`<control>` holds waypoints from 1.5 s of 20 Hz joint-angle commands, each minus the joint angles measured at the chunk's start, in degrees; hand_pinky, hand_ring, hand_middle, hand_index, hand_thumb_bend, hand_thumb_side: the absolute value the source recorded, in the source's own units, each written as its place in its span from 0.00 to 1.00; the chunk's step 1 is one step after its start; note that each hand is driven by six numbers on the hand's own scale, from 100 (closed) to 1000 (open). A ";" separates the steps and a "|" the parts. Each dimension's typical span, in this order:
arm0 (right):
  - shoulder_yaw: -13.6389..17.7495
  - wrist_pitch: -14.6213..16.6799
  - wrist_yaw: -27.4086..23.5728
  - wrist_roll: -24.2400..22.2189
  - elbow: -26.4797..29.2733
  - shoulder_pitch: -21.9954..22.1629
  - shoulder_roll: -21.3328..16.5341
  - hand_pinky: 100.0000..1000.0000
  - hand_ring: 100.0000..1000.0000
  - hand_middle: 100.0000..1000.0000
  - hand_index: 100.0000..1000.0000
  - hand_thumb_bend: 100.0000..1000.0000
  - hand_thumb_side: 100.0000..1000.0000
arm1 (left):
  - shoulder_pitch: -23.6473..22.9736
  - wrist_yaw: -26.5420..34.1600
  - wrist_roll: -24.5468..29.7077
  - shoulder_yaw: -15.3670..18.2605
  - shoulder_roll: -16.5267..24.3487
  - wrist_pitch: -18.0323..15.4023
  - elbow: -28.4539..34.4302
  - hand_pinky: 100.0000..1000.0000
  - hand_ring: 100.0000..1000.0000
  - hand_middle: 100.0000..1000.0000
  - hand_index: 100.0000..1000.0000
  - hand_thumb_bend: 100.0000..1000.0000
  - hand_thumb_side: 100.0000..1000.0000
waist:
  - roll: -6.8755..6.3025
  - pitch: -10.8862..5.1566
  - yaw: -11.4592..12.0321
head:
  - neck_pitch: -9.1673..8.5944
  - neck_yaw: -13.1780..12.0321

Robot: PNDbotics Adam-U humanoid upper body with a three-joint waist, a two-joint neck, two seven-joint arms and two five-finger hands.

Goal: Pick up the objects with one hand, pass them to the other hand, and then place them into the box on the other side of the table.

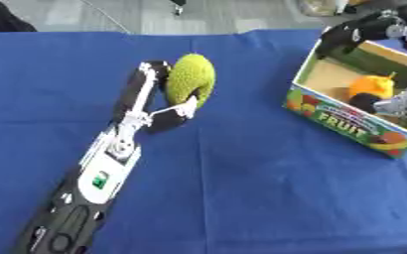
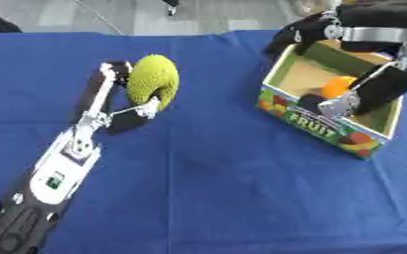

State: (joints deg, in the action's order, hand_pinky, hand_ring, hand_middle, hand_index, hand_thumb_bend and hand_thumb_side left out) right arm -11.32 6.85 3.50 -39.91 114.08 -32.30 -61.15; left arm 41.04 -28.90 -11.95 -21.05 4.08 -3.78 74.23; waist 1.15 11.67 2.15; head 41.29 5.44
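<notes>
A bumpy yellow-green fruit point(image 1: 192, 79) is held a little above the blue table, left of centre. My left hand point(image 1: 155, 96) is shut on it, fingers behind it and the thumb curled under its front. A cardboard box marked FRUIT point(image 1: 350, 121) stands at the right edge with an orange fruit point(image 1: 372, 87) inside. My right hand point(image 2: 376, 87) hangs over the box, its fingers open with nothing between them.
The blue tablecloth point(image 1: 241, 188) covers the whole table. A grey floor lies beyond the far edge.
</notes>
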 commanded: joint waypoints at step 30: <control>-2.95 -11.54 6.65 4.85 0.51 -3.35 3.25 0.73 0.77 0.77 0.93 0.20 0.28 | 2.51 -8.21 -0.22 -3.51 -6.01 -5.33 0.68 0.43 0.41 0.35 0.38 0.00 0.00 | 0.63 -0.83 4.93 | -0.09 4.72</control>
State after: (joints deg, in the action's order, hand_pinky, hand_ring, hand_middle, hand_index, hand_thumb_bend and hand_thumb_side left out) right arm -14.68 -4.48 9.68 -35.48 114.08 -34.79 -57.06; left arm 42.17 -37.55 -12.26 -24.32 -1.47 -8.93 73.34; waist 1.45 11.56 7.16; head 41.96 9.85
